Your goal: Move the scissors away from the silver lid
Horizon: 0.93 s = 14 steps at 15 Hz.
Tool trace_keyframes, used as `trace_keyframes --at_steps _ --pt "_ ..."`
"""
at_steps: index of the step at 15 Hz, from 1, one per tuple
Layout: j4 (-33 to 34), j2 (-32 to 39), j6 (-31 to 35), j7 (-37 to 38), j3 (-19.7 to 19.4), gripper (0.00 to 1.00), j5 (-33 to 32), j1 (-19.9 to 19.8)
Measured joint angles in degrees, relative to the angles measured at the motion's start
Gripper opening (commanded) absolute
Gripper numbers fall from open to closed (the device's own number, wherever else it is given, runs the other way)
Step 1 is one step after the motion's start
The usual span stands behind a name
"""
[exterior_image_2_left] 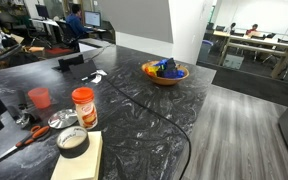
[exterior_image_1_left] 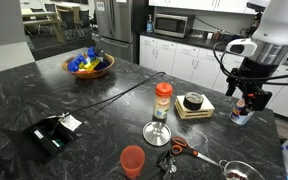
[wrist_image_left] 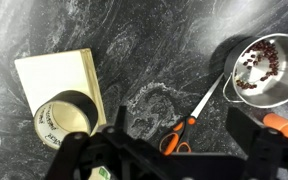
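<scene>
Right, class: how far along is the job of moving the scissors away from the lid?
Nothing looks done yet: the scissors lie right beside the lid. In hand: the gripper hangs open and empty, well off to the side. Left: reach the scissors, grip them and carry them clear of the lid.

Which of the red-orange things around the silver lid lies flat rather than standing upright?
The scissors, with orange handles, lie flat on the counter near the silver lid; the red cup and the orange-lidded jar both stand upright.
</scene>
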Motion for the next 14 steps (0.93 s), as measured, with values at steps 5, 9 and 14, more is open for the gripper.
trace_keyframes --at_steps 5,9,14 --pt "-1.1 2.7 5.4 0.4 0.1 1.00 3.1 0.1" --pt "-3.4 11.6 18.0 4.9 3.2 1.00 8.3 1.3" --pt "-4.2 18.7 31.7 19.3 9.4 1.00 4.3 0.1"
